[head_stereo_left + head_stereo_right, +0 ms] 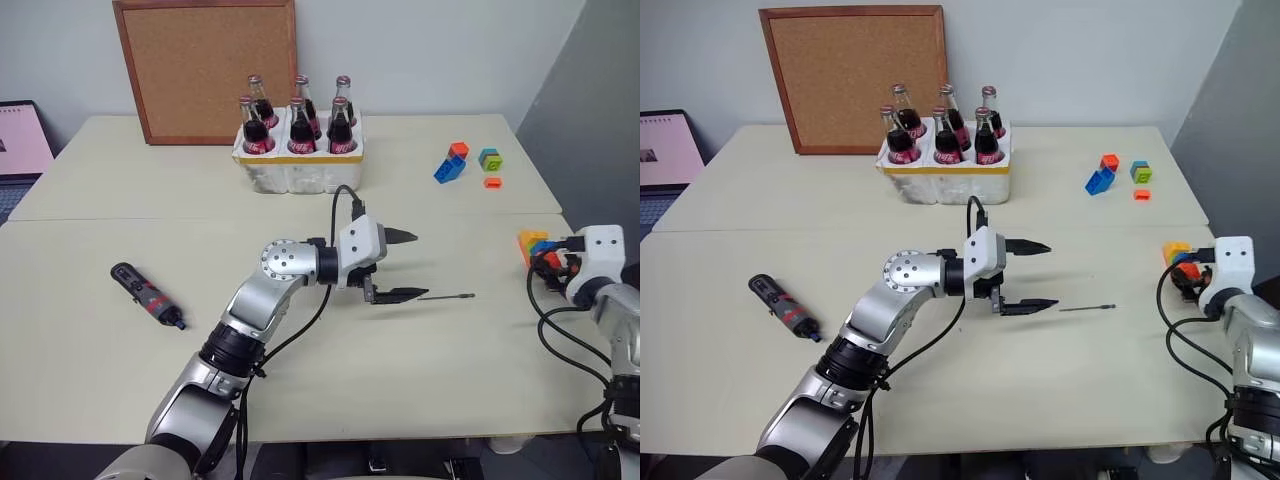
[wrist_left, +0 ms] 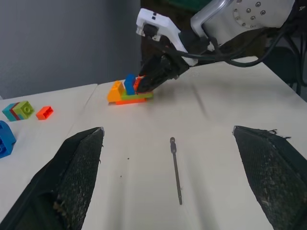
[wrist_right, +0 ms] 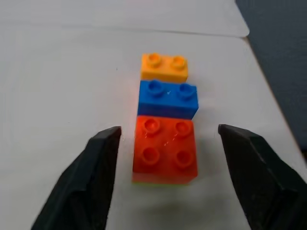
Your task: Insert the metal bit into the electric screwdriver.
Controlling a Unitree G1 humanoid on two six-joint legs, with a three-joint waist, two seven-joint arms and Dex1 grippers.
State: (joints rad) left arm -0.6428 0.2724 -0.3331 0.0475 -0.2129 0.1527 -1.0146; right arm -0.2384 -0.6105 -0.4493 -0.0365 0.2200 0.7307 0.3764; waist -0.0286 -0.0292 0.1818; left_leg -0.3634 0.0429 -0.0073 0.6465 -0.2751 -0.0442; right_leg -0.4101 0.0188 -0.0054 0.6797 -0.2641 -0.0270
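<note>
The metal bit (image 1: 446,296) is a thin dark rod lying flat on the cream table, just right of my left gripper (image 1: 420,266). That gripper is open and level, with its fingers pointing toward the bit, which lies between them in the left wrist view (image 2: 176,170). The electric screwdriver (image 1: 147,295), black with a red band, lies on the table at the far left, away from both grippers. My right gripper (image 3: 169,130) is open at the table's right edge, one finger on each side of a brick stack (image 3: 165,120) without touching it.
A white foam crate (image 1: 300,170) of cola bottles stands at the back centre, in front of a cork board (image 1: 205,65). Loose coloured bricks (image 1: 460,160) lie at the back right. A laptop (image 1: 20,135) sits at the far left edge.
</note>
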